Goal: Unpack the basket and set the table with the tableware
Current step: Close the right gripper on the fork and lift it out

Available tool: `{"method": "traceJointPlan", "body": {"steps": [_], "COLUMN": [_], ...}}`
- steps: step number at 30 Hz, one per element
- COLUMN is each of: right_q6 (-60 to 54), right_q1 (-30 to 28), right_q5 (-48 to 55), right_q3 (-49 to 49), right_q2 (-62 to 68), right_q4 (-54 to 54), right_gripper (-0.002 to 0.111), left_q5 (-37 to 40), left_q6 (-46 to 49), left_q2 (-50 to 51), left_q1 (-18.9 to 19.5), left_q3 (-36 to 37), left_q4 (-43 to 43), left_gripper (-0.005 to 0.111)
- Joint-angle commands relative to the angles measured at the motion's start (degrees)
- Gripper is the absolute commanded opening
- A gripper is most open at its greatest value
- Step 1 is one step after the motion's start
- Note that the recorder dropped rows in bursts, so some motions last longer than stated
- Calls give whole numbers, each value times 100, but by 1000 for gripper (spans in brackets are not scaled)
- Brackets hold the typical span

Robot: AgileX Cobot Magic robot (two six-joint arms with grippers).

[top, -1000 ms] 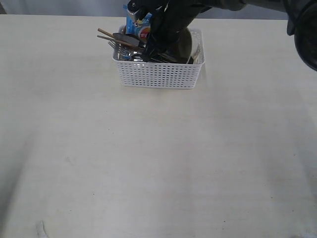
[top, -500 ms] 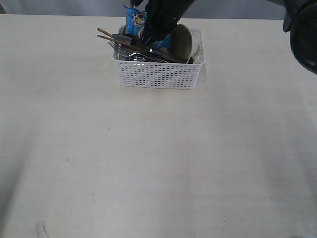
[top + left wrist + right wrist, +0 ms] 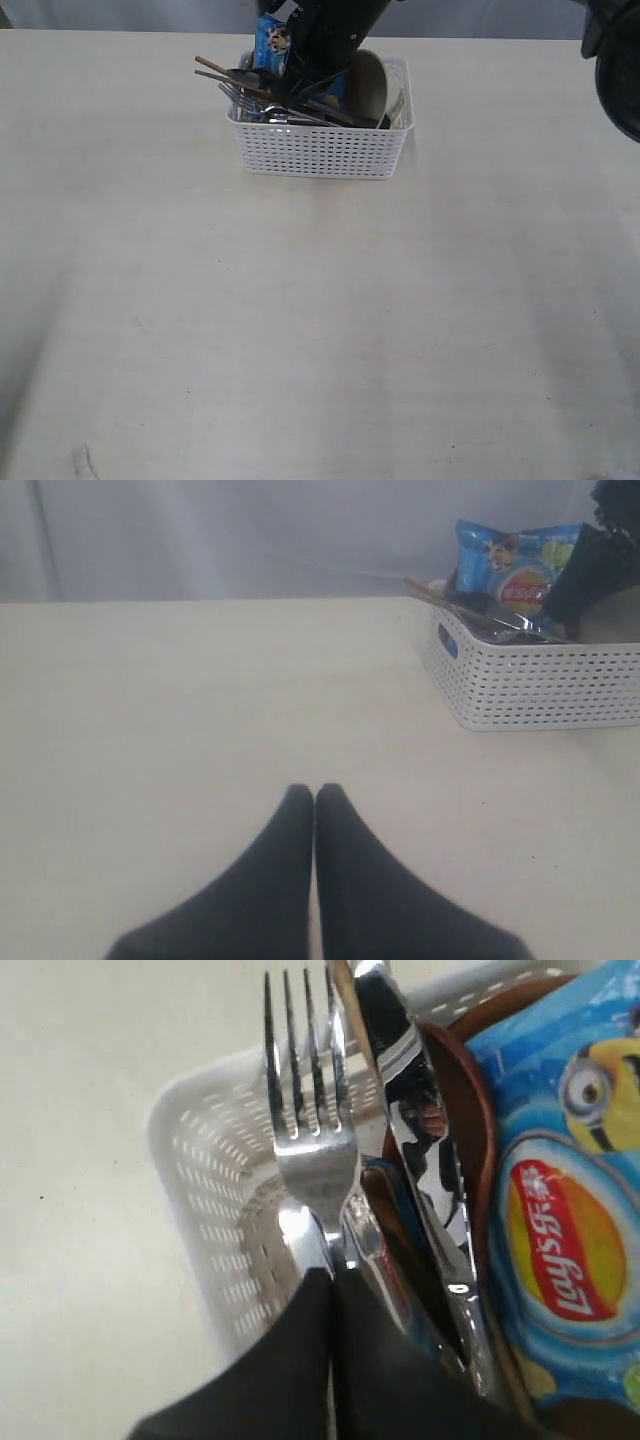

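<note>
The steel fork [image 3: 310,1150] lies in the white perforated plastic basket [image 3: 320,150] at the far side of the pale cream tabletop [image 3: 300,330]. Its long axis runs straight out from the right end effector [image 3: 330,1280], tines toward the basket's left end wall, beside the steel knife [image 3: 410,1110]. That end effector slants down from the far side with fingers pressed together at the fork's handle, though I cannot tell whether it is pinched. The left end effector [image 3: 314,795], also closed and empty, hovers well apart.
</note>
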Motion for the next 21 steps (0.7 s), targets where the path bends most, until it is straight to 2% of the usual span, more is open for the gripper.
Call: {"method": "traceJointPlan", "body": {"steps": [1,6,8,11,13,21], "right_q6": [-137,-181,-181,-181,-181,-181], "right_q1": [-9,-9,-9,-9,-9,-9], "right_q5": [64,17,-18,-18,-18,-91], "right_q3": [-45,-45,-45,-45,-45,-45], "right_q2": [-125,-60,-42,-33,-20,113], "right_q4": [115,176,220,281,281,281], "right_gripper": [0,2,13,34,42,36], "left_q5": [-10,-10,-10,-10,-10,-10], "left_q6": [-2,-2,-2,-2,-2,-2], "left_q2": [-19,-19,-19,-19,-19,-19], "left_q1": [-44,-44,-44,-44,-44,-44], "left_q3": [18,18,18,18,18,18], "left_q4": [0,19,19,19,19,19], "left_gripper": [0,0,0,0,0,0]}}
